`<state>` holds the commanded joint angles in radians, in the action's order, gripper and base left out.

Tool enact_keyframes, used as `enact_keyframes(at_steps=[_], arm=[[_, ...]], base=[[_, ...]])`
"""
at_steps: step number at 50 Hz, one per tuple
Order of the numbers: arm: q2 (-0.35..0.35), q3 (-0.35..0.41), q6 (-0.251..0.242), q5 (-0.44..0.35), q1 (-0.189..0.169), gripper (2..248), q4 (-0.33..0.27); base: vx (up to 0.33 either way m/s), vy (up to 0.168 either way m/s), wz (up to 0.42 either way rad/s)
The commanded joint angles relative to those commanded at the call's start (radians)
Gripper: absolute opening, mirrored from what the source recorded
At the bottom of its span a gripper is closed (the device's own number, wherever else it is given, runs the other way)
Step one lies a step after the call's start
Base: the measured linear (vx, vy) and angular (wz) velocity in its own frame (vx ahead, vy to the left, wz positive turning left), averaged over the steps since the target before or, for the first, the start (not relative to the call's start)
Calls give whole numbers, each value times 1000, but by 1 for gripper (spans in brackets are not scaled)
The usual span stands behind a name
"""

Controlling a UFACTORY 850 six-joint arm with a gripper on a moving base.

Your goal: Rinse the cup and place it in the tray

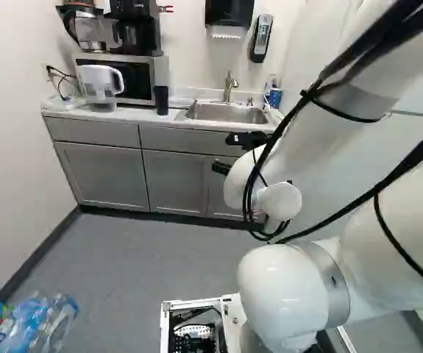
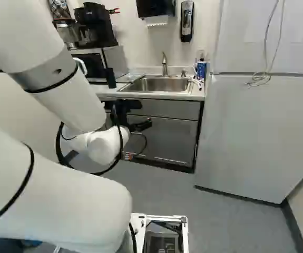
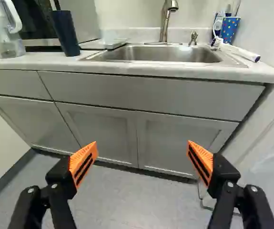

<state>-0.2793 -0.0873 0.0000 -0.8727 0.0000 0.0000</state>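
The gripper (image 3: 142,148) has its jaws wide apart, with nothing between them; it faces the cabinet (image 3: 98,129), maybe for keeping clear of the things above. The dark cup (image 3: 65,33) stands upright on the pale counter (image 3: 36,64), between the jug (image 3: 8,47) and the sink (image 3: 160,53), probably to be near the water. Which thing is the tray, I cannot tell. The floor (image 1: 123,250) is grey, and a fridge (image 2: 256,121) stands beside the cabinet

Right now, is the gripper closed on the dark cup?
No, the gripper stands open, while the cup stands on the counter beside the sink.
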Motion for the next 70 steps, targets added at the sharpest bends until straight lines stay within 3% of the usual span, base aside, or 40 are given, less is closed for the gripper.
enact_keyframes(at_steps=[29, 70], arm=[[5, -4, 0, 0, -1, 247, 0], [33, -121, 0, 0, -54, 247, 0]], base=[[0, 0, 0], [0, 0, 0]])
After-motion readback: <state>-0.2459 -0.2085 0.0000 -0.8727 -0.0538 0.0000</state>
